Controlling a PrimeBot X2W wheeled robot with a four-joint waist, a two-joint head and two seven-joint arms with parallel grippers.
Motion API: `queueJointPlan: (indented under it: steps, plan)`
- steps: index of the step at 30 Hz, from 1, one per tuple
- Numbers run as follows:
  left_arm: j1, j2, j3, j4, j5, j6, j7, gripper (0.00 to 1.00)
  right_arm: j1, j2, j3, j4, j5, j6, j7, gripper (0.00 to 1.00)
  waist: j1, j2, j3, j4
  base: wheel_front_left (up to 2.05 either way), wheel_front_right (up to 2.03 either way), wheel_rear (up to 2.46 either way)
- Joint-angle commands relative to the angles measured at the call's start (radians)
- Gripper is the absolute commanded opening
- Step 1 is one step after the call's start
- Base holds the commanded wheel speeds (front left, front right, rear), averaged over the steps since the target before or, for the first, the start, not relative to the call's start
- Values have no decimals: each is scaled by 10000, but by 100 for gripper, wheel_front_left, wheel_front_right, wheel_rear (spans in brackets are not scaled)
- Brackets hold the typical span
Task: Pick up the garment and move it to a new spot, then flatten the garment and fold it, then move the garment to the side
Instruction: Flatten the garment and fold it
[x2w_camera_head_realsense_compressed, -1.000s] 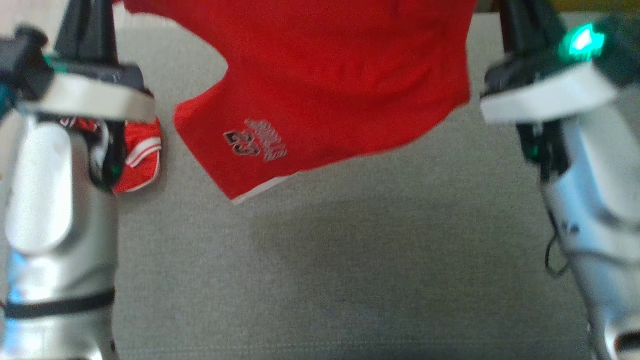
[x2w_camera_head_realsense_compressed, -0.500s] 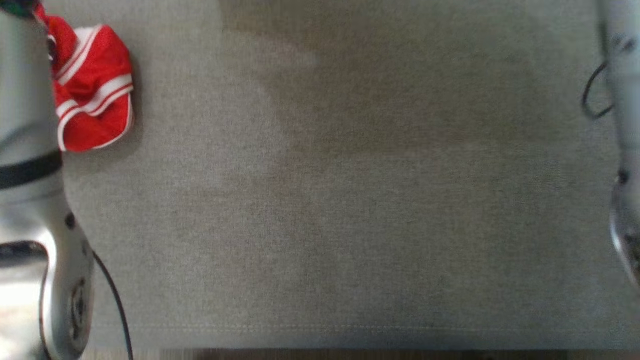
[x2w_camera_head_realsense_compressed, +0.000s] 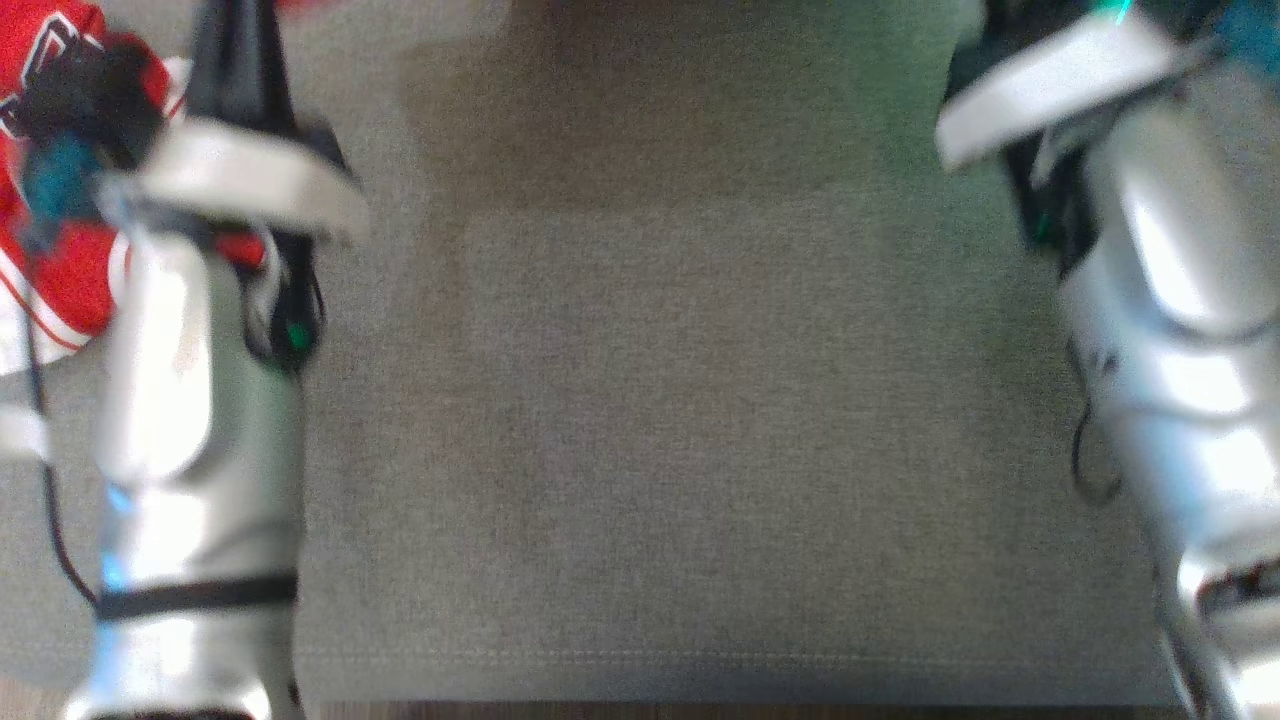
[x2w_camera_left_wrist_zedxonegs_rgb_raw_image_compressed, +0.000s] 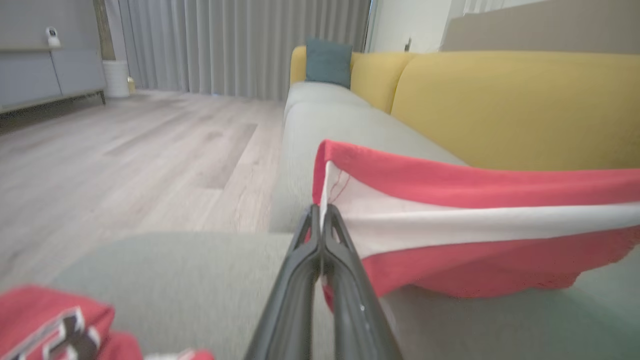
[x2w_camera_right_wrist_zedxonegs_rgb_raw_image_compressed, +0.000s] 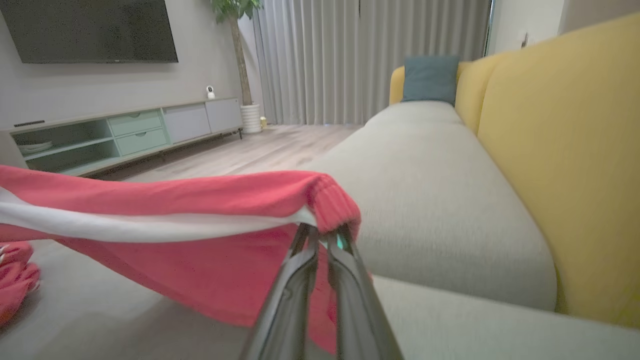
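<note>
We find the left gripper (x2w_camera_left_wrist_zedxonegs_rgb_raw_image_compressed: 320, 212) closed on one corner of the red garment (x2w_camera_left_wrist_zedxonegs_rgb_raw_image_compressed: 475, 200), fingers pinched together at the white band. The right gripper (x2w_camera_right_wrist_zedxonegs_rgb_raw_image_compressed: 322, 232) is likewise closed on the opposite corner, at the ribbed red edge. The garment hangs stretched between the two grippers, lifted above the grey seat (x2w_camera_head_realsense_compressed: 650, 420). Its lower part sags toward the seat, and we cannot tell whether it touches.

In the blurred head view, the left forearm (x2w_camera_head_realsense_compressed: 190, 400) and right forearm (x2w_camera_head_realsense_compressed: 1180, 330) stand at either side of the seat, well apart. A second red heap (x2w_camera_head_realsense_compressed: 55, 260) with white stripes lies on the seat just beside the left forearm. A yellow backrest (x2w_camera_left_wrist_zedxonegs_rgb_raw_image_compressed: 500, 100) runs along the seat, with a teal cushion (x2w_camera_left_wrist_zedxonegs_rgb_raw_image_compressed: 327, 62) at its far end.
</note>
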Motion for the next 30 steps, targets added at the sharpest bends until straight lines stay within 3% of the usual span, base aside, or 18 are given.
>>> queueJointPlan:
  steps: [1,6,13,30]
  plan:
    - [447,231,314,-243,-100,-19,-49,0,572,35,383,-397,454,-9,-23,0,0,0,-337,-137,0,0,0]
    - [2424,83,480,5,-527,61,-49,0,2835,-131,980,-799,1647,-9,-23,0,0,0,-1043,-287,0,0,0]
    - [4372,71,55,210,-1598,586,-49,0,5120,-379,1532,-1267,2842,-9,34,0,0,0,-2070,-461,0,0,0]
    - [7764,69,-182,-56,-1403,734,-49,0,8582,-898,2525,-1810,4327,-9,486,0,0,0,-3977,-566,0,0,0]
